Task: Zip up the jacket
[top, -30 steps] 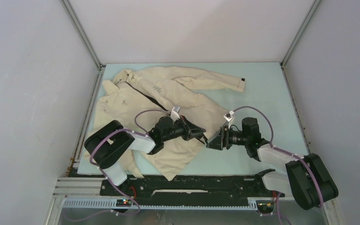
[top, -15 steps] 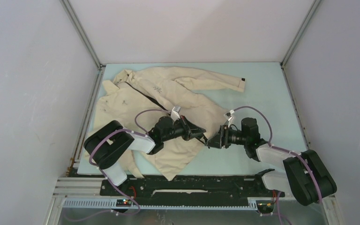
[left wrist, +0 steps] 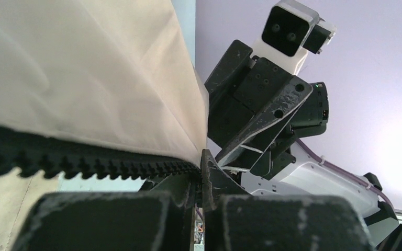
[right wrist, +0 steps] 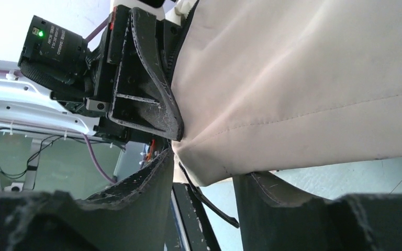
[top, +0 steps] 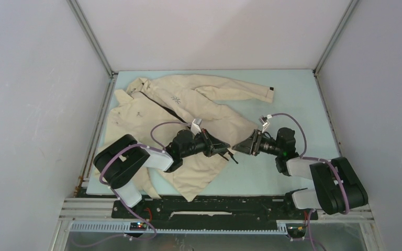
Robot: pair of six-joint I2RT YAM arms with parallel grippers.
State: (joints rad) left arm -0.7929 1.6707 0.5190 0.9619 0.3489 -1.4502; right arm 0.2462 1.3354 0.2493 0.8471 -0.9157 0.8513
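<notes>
The beige jacket (top: 188,104) lies spread on the table, collar at the far left, dark zipper open down its front. My left gripper (top: 226,149) is shut on the near hem corner, at the bottom end of the zipper teeth (left wrist: 84,162), which run straight into its closed fingers. My right gripper (top: 238,147) faces it from the right, tip to tip. In the right wrist view its fingers (right wrist: 141,193) stand apart around the jacket corner (right wrist: 209,167), and a thin dark strip (right wrist: 209,201) hangs below that corner. The left arm's finger (right wrist: 146,104) presses the fabric just above.
The light blue table (top: 293,99) is walled on three sides by white panels. One sleeve reaches far right and ends in a black cuff tab (top: 271,90). A black rail (top: 214,206) runs along the near edge between the arm bases.
The right arm has swung its wrist toward the far side and brought its fingers up to the hem corner, jaws slightly narrower. The left gripper and jacket have stayed put.
</notes>
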